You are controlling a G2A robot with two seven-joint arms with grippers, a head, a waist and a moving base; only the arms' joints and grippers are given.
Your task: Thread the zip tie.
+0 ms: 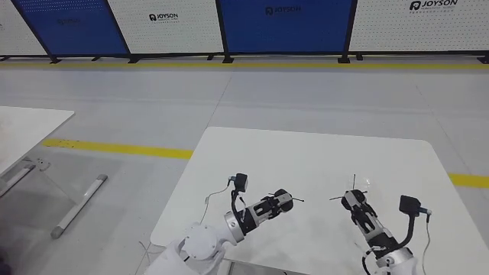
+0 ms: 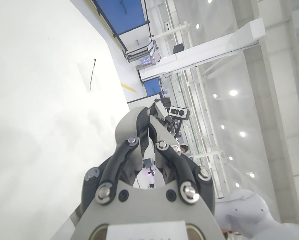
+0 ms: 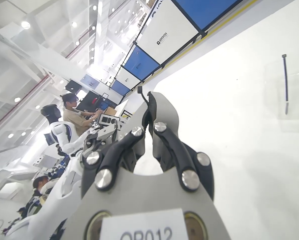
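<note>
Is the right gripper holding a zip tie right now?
Yes, a black zip tie sticks out of the shut right gripper.

black zip tie (image 3: 140,90), white table (image 1: 321,160)

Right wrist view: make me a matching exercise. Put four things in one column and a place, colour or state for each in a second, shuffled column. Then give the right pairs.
Things:
1. right gripper
2. held zip tie
3. loose zip tie
4. table

Place, colour or state:
A. white
B. lying flat on the table, apart from the gripper
C. shut on a zip tie
D. head poking out beyond the gripper's tip

Pairs: 1-C, 2-D, 3-B, 4-A
</note>
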